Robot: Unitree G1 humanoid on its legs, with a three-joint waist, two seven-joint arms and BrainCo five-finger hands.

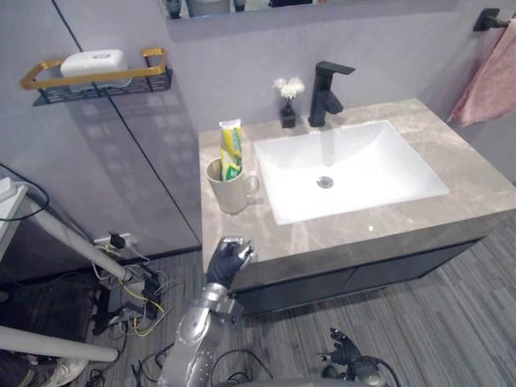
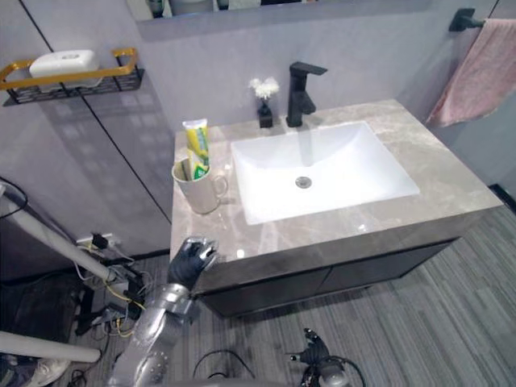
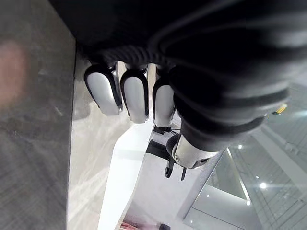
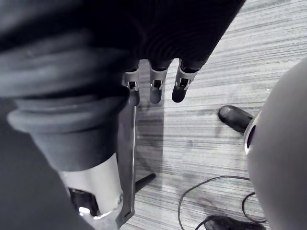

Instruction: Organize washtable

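The left hand (image 1: 230,260), curled on nothing, was at the counter (image 1: 468,173) edge, maybe to reach the cup (image 1: 232,192) with toothpaste (image 1: 231,149) at its 12 o'clock. The right hand (image 1: 348,356) hung low, fingers loose.

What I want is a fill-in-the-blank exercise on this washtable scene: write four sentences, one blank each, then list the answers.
1. The toothpaste tube stands in the ____ beside the sink.
2. The faucet behind the sink is coloured ____.
3. The towel hanging on the wall is ____.
4. The left hand is at the ____ edge of the countertop.
Missing words: mug; black; pink; front.
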